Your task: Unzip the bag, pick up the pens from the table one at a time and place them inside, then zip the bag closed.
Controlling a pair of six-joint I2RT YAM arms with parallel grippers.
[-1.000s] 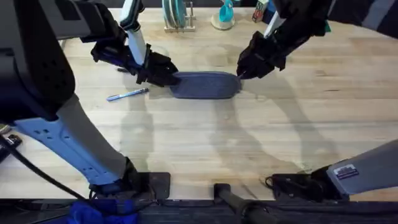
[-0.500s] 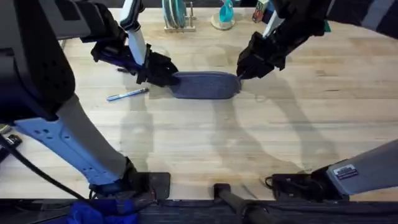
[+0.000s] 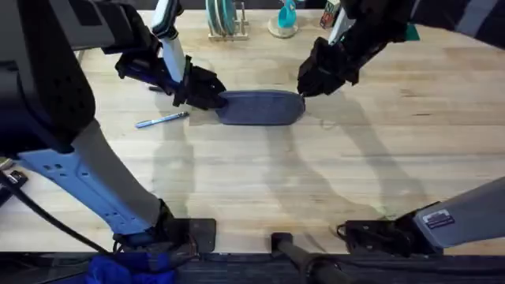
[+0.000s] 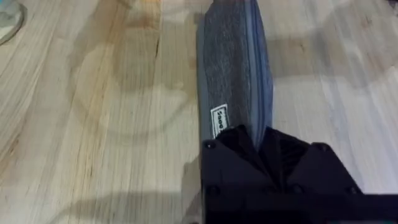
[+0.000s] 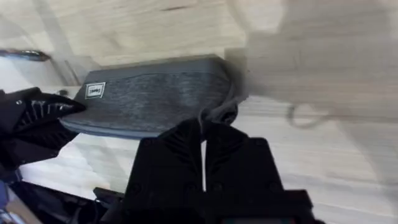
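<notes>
The grey-blue bag lies lengthwise across the far middle of the table. My left gripper is shut on its left end. In the left wrist view the bag stretches away from my left gripper, and its zipper line looks closed. My right gripper is at the bag's right end. In the right wrist view my right gripper is shut on the grey pull tab at the end of the bag. A silvery pen with a blue end lies on the table left of the bag.
A rack of plates and a teal object stand along the far edge. The left arm's tall body fills the near left. Open wood stretches in front of the bag and to its right.
My right gripper has shifted slightly up and to the left at the bag's right end. The left gripper, bag and pen have stayed where they were.
</notes>
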